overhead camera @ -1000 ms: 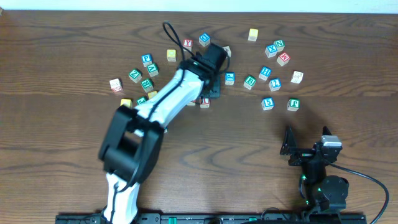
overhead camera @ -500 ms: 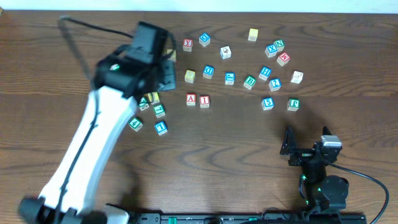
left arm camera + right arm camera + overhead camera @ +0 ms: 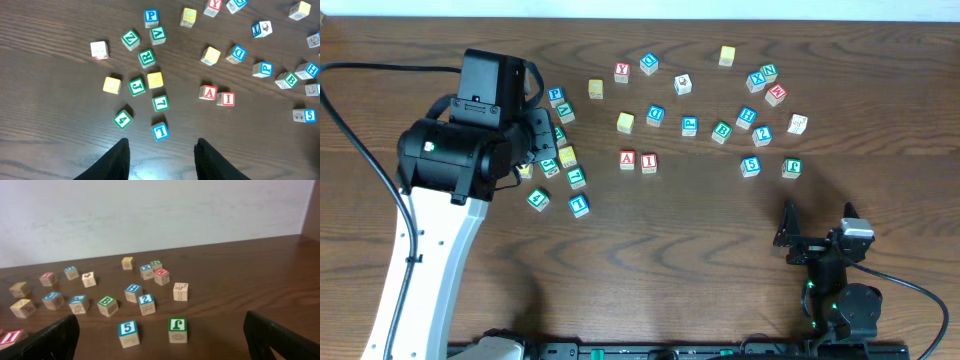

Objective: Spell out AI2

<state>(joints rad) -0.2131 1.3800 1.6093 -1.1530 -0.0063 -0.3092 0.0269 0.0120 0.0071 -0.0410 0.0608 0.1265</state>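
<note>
Left end effector [image 3: 161,146] spread, holding nothing. Right end effector [image 3: 160,322] spread, holding nothing. A block [image 3: 627,159] and I block [image 3: 649,161] sit close together on the counter [image 3: 700,250]; 2 block [image 3: 762,135] well apart.

Light falls evenly from above on the dark table [image 3: 720,260]. The overhead view is sharp, and the blocks [image 3: 638,160] throw only short, soft shadows. In my left wrist view a pale glare sits on the wood between my left fingers [image 3: 117,160], which show as flat black shapes. In my right wrist view the wall [image 3: 150,215] is bright, my right fingers [image 3: 50,340] are dark and blurred, and the blocks toward the table's far edge look soft.
</note>
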